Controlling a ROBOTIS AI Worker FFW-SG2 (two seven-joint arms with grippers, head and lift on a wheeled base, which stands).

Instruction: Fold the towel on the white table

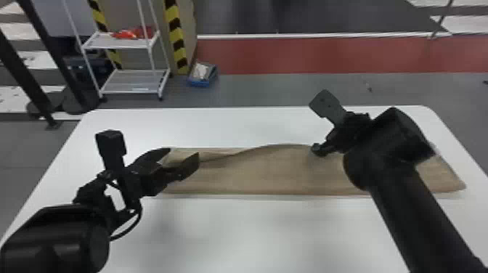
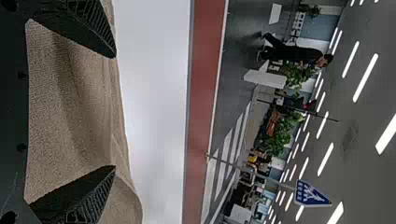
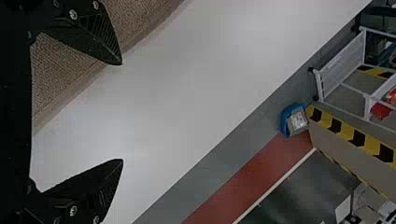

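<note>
Evidently the towel (image 1: pixel 276 174) has been laid as a long strip, side to side across the white table (image 1: pixel 254 232), which gives each claw a stretch of it to work on. From where I stand, the left claw (image 1: pixel 184 154) is over the strip's left end, its two fingers well apart and nothing pinched, though cloth lies in the gap between them. Whether those fingers touch it, I can't tell. The right claw (image 3: pixel 122 112) is spread wide too and holds nothing; it is over the far edge, with towel beside one finger and white tabletop past the other, presumably just passing there on its way off the towel. Between the claws that far edge bows outward (a bit like a lazy wave), so I'd guess it wants straightening before another fold. Closing the left claw carelessly could bunch several layers; spread fingers leave room to choose how much cloth to take.
</note>
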